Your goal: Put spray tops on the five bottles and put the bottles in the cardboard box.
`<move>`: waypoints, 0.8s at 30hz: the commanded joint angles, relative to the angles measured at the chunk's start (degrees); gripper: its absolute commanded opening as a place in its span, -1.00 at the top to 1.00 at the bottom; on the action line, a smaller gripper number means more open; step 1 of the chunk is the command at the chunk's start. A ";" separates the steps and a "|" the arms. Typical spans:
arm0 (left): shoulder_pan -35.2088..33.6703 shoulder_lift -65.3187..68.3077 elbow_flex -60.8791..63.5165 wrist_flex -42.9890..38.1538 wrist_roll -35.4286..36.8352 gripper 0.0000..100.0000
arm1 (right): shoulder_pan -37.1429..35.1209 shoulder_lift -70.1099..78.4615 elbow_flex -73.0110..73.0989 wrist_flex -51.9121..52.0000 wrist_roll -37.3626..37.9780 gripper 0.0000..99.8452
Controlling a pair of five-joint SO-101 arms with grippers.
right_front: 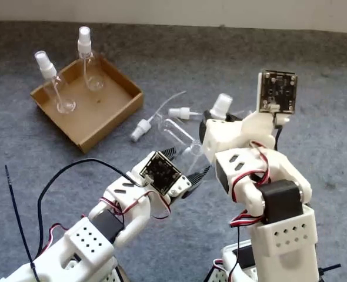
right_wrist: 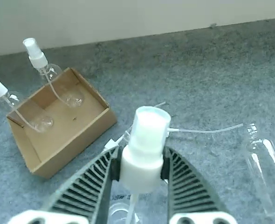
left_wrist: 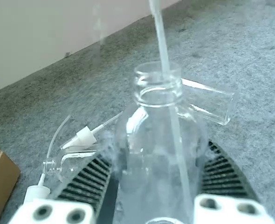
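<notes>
Grips an uncapped bottle (left_wrist: 147,126) upright in the left gripper (left_wrist: 158,161) near the carpet's (right_front: 314,106) middle. Pinches a spray top (right_wrist: 144,140) in the right gripper (right_wrist: 141,175) above it, dip tube (left_wrist: 163,46) down through the neck (left_wrist: 158,86) (top not yet seated). Has two capped bottles (right_front: 56,82) (right_front: 90,64) standing in the cardboard box (right_front: 112,124) toward the carpet's far left corner, loose spray tops (right_front: 141,129) (right_front: 182,113) just beside it.

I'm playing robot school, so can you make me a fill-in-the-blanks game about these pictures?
The cardboard box holds ___ capped bottles.
The left gripper is shut on a clear, open ___.
The right gripper is shut on a white ___.
Missing words: two; bottle; spray top.
</notes>
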 commanded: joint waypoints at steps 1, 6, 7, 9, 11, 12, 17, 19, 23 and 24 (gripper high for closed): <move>0.31 -1.27 -6.29 -1.49 0.00 0.82 | -2.15 -1.01 -0.13 0.13 0.70 0.84; 0.31 -1.27 -6.11 -1.49 0.00 0.82 | -4.09 -1.01 -0.13 0.22 0.79 0.83; 0.22 -1.27 -6.29 -1.49 0.00 0.82 | -4.26 -1.01 -0.13 0.31 0.79 0.80; 0.22 -1.27 -6.46 -1.49 0.00 0.82 | -4.09 -1.01 -0.48 3.03 0.26 0.70; 0.22 -1.27 -6.55 -1.58 -0.18 0.82 | -4.26 -1.01 -0.48 6.81 0.70 0.56; 0.13 -1.27 -6.64 -2.29 -0.18 0.82 | -4.26 -1.01 -0.48 8.48 0.70 0.50; 0.13 -0.92 -6.02 -6.95 -0.26 0.82 | -4.26 -2.59 -3.12 10.24 0.70 0.44; 0.13 -0.84 -6.02 -6.86 -0.26 0.82 | -4.26 -4.44 -4.00 10.33 0.79 0.44; 0.13 -1.19 -6.02 -6.77 -0.18 0.82 | -3.82 -8.92 -7.16 10.33 0.79 0.44; 0.13 -1.19 -6.02 -6.95 -0.18 0.82 | -3.30 -9.98 -8.04 10.33 0.79 0.44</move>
